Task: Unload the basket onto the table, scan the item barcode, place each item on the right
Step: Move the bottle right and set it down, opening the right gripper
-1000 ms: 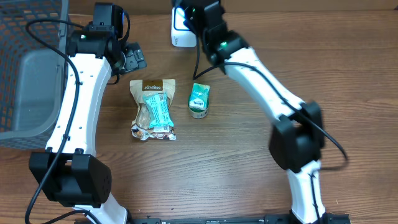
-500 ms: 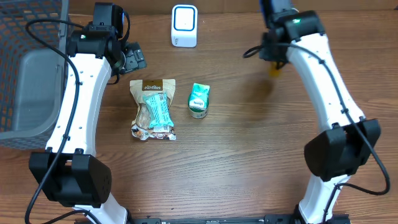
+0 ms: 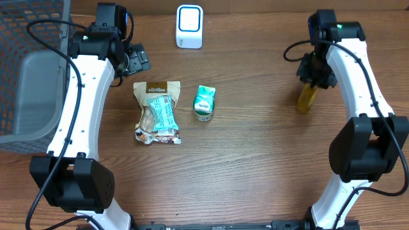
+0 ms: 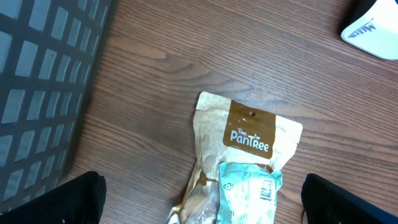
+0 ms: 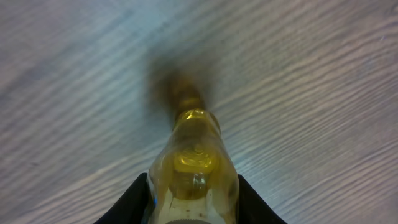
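My right claw (image 5: 194,202) is gripping one end of a yellow bottle (image 5: 194,155), black fingers (image 5: 134,199) pressing in on either side, the rest of the bottle pointing away over a blurred wooden surface (image 3: 243,166). From overhead, the bottle is hanging over the right side of that surface, well apart from the white scanner (image 3: 189,27) standing at the far edge; whether it is touching the wood I cannot tell. My left claw (image 4: 205,205) is standing wide open and holding nothing, hovering above the top of a brown snack pouch (image 4: 249,134) that is lying flat. A small green pack (image 3: 204,102) is sitting just beside the pouch on its right. A dark mesh basket (image 3: 25,38) is occupying the left edge.
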